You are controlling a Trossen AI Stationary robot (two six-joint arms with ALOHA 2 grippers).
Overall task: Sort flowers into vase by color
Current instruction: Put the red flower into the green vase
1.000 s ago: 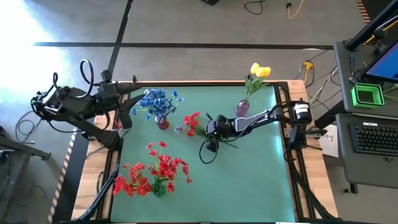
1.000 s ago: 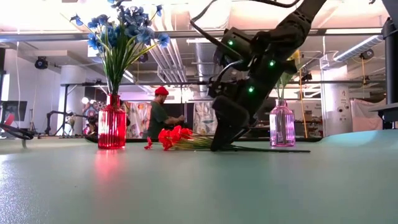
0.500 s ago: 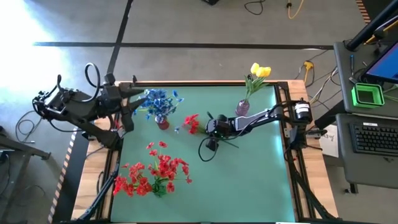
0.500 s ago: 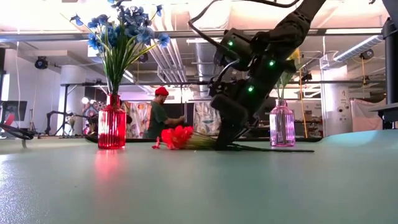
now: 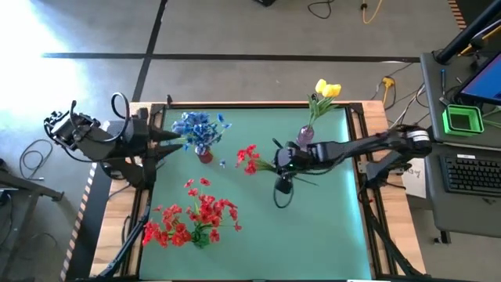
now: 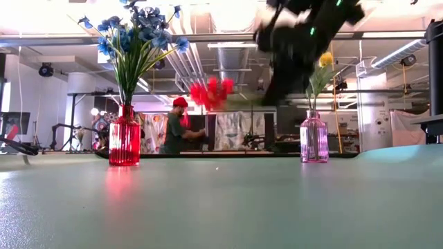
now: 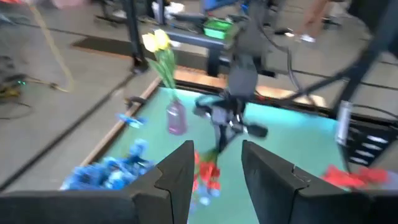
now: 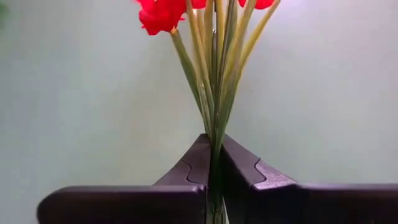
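A: So, from the left: the left gripper (image 5: 168,137) hangs at the table's (image 5: 329,235) left edge, its fingers (image 7: 176,180) partly apart with nothing between them. Beside it, blue flowers (image 5: 197,127) fill the red vase (image 5: 205,154); a bunch of red flowers (image 5: 196,219) stands near the front edge.

B: And mid-table?

A: The right gripper (image 5: 283,162) is clamped on the stems of a red flower bunch (image 5: 249,157), now lifted clear of the table; a second ago it lay flat, with that gripper's fingers apart. Yellow flowers (image 5: 326,91) sit in the pink vase (image 5: 304,135).

B: Risk?

A: Likely a thin stem slipping from the pinch, or the bunch knocking the pink vase. No empty vase shows, so red might end up with blue.
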